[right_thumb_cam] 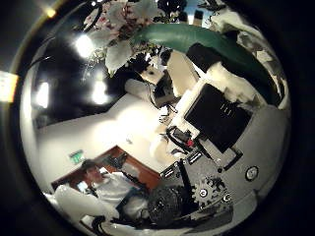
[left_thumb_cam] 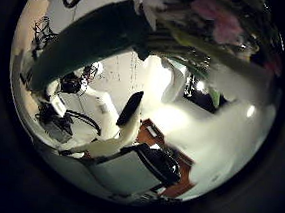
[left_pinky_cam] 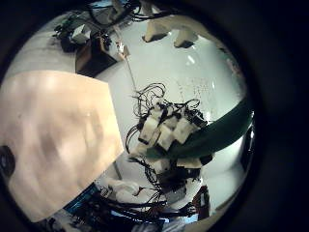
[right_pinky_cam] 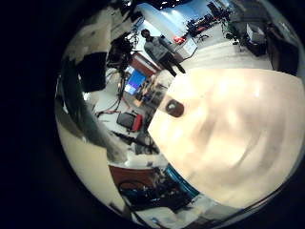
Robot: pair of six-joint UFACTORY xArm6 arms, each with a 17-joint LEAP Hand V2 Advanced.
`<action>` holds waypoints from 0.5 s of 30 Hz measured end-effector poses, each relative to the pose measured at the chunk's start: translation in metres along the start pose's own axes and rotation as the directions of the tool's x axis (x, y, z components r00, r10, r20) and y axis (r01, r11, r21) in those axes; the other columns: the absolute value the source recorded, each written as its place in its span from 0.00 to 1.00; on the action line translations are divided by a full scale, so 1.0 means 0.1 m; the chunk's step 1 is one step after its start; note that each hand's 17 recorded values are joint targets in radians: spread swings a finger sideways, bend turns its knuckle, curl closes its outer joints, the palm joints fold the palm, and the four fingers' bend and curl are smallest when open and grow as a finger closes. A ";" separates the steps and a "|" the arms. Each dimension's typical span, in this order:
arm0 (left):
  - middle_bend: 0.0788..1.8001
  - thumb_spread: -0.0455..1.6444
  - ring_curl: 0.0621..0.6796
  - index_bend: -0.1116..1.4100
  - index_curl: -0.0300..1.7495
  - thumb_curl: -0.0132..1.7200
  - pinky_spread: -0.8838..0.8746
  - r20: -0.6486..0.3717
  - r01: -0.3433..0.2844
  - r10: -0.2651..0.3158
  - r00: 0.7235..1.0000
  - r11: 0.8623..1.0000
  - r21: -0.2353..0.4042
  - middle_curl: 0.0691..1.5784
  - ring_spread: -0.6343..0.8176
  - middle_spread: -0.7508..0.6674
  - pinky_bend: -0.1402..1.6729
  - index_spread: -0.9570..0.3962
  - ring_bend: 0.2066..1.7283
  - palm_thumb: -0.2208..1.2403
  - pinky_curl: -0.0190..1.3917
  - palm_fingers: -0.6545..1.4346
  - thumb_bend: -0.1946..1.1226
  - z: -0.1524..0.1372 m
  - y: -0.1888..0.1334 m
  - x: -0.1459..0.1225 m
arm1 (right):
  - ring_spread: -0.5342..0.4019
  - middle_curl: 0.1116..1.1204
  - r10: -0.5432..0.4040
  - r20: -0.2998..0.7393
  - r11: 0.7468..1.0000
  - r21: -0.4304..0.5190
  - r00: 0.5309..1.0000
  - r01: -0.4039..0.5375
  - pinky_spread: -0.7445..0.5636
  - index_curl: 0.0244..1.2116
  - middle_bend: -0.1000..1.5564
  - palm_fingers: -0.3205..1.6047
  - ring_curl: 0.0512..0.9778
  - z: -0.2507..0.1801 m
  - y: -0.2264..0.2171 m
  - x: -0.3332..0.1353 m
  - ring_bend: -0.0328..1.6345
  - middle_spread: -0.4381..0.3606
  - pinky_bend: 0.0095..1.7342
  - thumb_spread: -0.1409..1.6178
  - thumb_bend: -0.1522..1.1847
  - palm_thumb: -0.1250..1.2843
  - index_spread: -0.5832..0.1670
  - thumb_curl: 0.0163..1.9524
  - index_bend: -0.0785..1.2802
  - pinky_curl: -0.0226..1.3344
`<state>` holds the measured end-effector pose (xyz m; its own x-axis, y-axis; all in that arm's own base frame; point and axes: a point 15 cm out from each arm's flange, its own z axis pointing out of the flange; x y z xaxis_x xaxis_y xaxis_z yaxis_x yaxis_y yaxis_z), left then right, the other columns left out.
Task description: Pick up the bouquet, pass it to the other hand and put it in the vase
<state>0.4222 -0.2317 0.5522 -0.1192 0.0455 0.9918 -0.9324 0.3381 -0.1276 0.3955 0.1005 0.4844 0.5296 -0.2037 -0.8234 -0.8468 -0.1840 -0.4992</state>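
The bouquet is a bundle of stems in a dark wrap with pale blossoms at one end. In the left little finger side palm view my right hand point(left_pinky_cam: 166, 130) has its fingers curled round the wrapped stems point(left_pinky_cam: 224, 130), held in the air beside the table point(left_pinky_cam: 58, 135). In the right thumb side palm view the stems point(right_thumb_cam: 197, 39) and blossoms point(right_thumb_cam: 123, 20) lie close along my right hand's fingers point(right_thumb_cam: 221, 108). In the left thumb side palm view the stems point(left_thumb_cam: 93, 37) and blossoms point(left_thumb_cam: 215, 18) are very close to my left palm. I cannot identify the vase for certain.
The pale table point(right_pinky_cam: 233, 124) fills much of the right little finger side palm view, with a small dark round thing point(right_pinky_cam: 173, 108) on it near its edge. Room furniture and equipment stand beyond the table.
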 end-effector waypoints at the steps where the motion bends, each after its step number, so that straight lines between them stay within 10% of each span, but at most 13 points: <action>1: 0.25 0.61 0.24 0.18 0.20 0.21 0.70 -0.003 0.006 -0.006 1.000 1.000 -0.007 0.27 0.60 0.54 0.32 0.77 0.28 0.39 0.10 0.56 0.13 0.01 0.01 0.00 | 0.39 0.57 0.004 -0.001 1.000 -0.003 1.000 -0.004 0.42 0.63 0.91 0.77 0.64 0.03 0.01 0.02 0.90 0.42 0.70 0.57 0.11 0.94 0.53 0.64 0.97 0.68; 9: 0.42 0.62 0.44 0.21 0.20 0.23 0.32 -0.050 0.028 -0.031 0.998 0.998 -0.056 0.38 0.22 0.31 0.61 0.60 0.50 0.53 0.20 0.86 0.16 0.06 0.09 0.05 | 0.39 0.57 0.044 -0.095 0.999 0.012 0.994 -0.043 0.42 0.62 0.91 0.77 0.64 0.04 0.02 0.35 0.90 0.42 0.69 0.57 0.11 0.94 0.53 0.65 0.97 0.69; 15: 0.51 0.65 0.66 0.44 0.30 0.29 0.25 -0.104 -0.040 0.040 0.994 0.999 0.004 0.48 0.15 0.23 0.76 0.43 0.68 0.71 0.30 0.93 0.24 -0.04 0.02 0.30 | 0.38 0.57 0.090 -0.159 0.994 0.069 0.983 -0.080 0.41 0.62 0.91 0.76 0.64 0.00 0.01 0.63 0.90 0.42 0.68 0.57 0.07 0.87 0.53 0.62 0.97 0.70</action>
<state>0.4180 -0.2264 0.5814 -0.1206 0.1570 0.9802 -0.9283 0.3321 -0.1674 0.4282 0.0874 0.4322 0.4520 -0.3701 -0.8116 -0.8880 -0.1004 -0.4487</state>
